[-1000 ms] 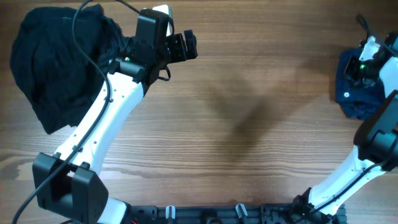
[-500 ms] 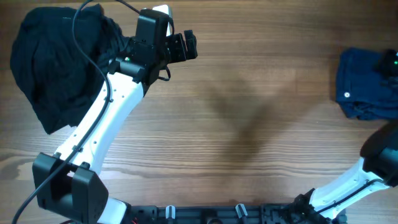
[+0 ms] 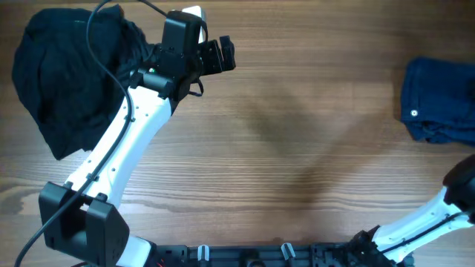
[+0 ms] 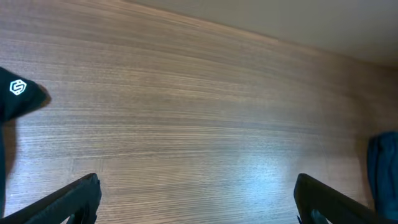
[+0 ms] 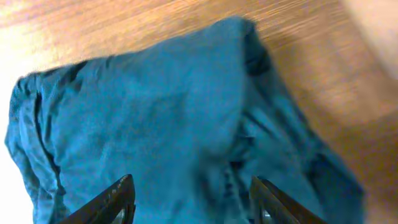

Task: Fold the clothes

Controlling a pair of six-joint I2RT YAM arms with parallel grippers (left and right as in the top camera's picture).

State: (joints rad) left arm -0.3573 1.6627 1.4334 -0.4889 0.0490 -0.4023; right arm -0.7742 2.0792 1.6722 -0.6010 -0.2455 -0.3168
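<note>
The clothes, a pair of navy-blue shorts (image 3: 439, 100), lie folded and wrinkled at the table's right edge, a small metal button (image 3: 413, 113) at their left side. In the right wrist view they (image 5: 155, 118) fill most of the picture. My right gripper (image 5: 196, 202) hangs open just above them, nothing between its fingers; it is outside the overhead view. My left gripper (image 3: 220, 55) is open at the back of the table, left of centre, far from the shorts. In the left wrist view its jaws (image 4: 199, 199) stand wide over bare wood, with the shorts' edge (image 4: 385, 174) at far right.
A large black garment heap (image 3: 67, 74) lies at the back left, beside the left arm (image 3: 133, 141). The right arm's lower links (image 3: 445, 208) stand at the front right corner. Wooden tabletop (image 3: 297, 148) lies between the two garments.
My right gripper, shut on the shorts a second ago, has opened and moved out of the overhead view to the right. The shorts now lie flatter. The left arm has not moved.
</note>
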